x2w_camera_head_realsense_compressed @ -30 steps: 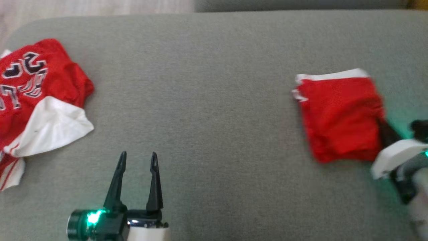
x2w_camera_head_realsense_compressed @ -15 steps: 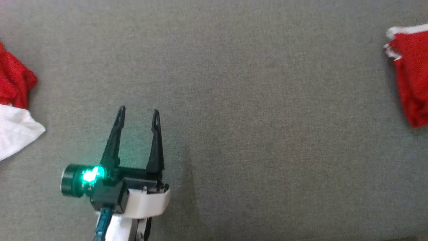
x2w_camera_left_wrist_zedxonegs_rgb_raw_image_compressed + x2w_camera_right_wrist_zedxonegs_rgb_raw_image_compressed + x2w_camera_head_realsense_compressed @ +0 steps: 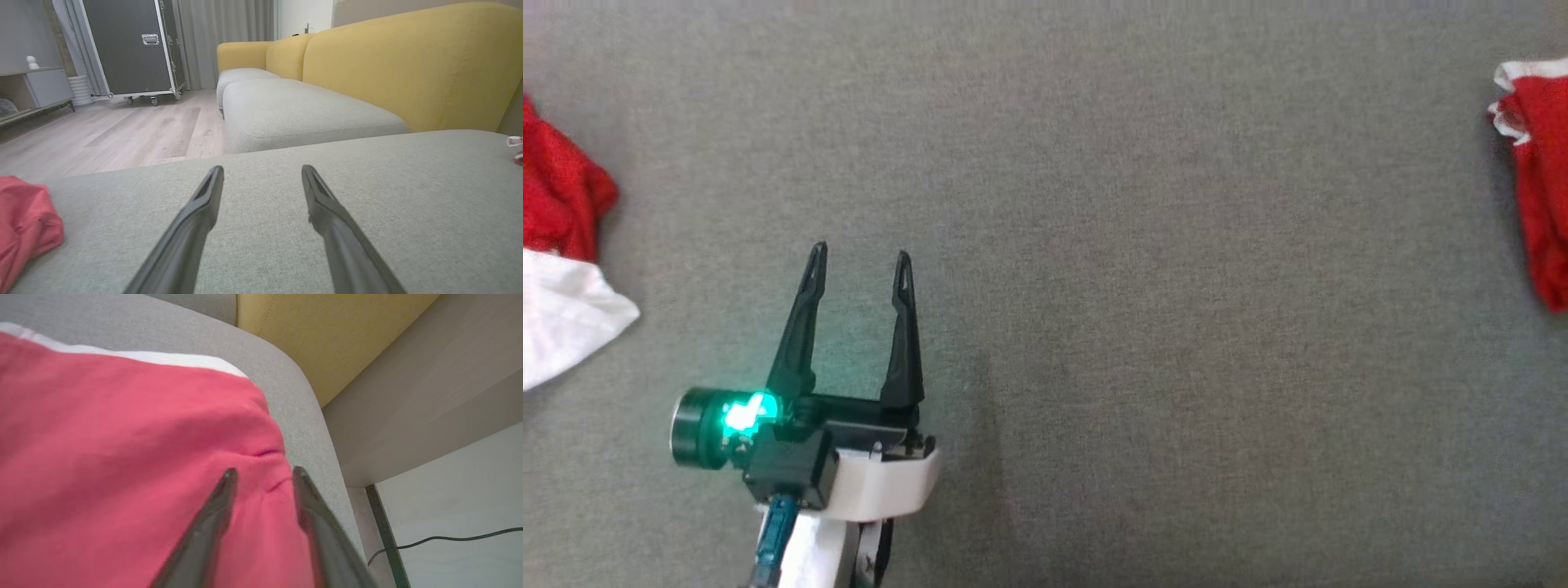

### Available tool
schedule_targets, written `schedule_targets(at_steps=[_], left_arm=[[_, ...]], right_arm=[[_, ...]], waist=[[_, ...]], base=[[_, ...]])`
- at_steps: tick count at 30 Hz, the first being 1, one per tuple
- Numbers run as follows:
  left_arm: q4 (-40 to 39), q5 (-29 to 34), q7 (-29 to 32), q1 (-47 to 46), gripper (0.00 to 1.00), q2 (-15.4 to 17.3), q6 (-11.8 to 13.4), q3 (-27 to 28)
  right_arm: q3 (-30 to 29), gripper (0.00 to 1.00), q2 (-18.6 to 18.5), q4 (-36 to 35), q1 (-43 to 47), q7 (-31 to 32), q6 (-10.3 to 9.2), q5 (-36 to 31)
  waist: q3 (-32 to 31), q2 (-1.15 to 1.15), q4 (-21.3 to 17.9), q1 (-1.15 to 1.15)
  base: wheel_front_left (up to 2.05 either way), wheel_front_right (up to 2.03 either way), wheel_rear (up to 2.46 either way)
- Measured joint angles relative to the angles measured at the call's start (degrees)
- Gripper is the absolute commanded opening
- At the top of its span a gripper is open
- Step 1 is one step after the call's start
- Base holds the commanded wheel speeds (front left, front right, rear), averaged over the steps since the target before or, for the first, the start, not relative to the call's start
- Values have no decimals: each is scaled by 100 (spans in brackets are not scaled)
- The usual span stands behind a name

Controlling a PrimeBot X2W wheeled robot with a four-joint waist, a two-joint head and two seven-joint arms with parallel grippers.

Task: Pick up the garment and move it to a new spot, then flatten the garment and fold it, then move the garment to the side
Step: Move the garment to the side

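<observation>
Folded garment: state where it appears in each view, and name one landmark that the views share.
Head view: folded garment at the right edge, upper half, cut off by the frame.
Left wrist view: a small red and white bit at the far right edge, mid-height.
Right wrist view: spread across the left and centre, behind the right pincer.
Shared landmark: the grey cushion it lies on.

Grey cushion (image 3: pixel 1094 204) bears garment (image 3: pixel 1543 180), red-white cloth (image 3: pixel 560 245)
</observation>
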Motion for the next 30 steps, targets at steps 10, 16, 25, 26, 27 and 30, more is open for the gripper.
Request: schedule_targets(at_steps=[10,16,25,26,27,30], left_arm=[[187,-157,0,668,100,-1,56,5],[400,-259,0,1316,100,1,156,14],[542,-283,1,1802,100,7,256,59],[543,-285,1,1805,100,7,255,66],[541,-312,1,1814,100,8,247,77],[483,-382,1,1952,100,8,247,198]], right_arm=[[174,100,1007,-573,674,-75,0,-380],[871,100,1573,-828,1319,-548,0,80],[1978,100,2065,-925,2033,-1558,0,1079],[2043,100,2103,-962,2100,-1659,0,1084],[2143,100,2117,-1040,2183,-1741,0,1083],[2249,100,2237,-1328,2510,-1829,0,1074]], waist=[[-1024,0,110,-1],[-1832,0,164,-2],[-2753,0,186,-2],[-2832,0,185,-1],[-2906,0,183,-1],[-3090,0,158,-1]], base=[[0,0,0],[0,0,0],[0,0,0],[0,0,0],[0,0,0],[0,0,0]])
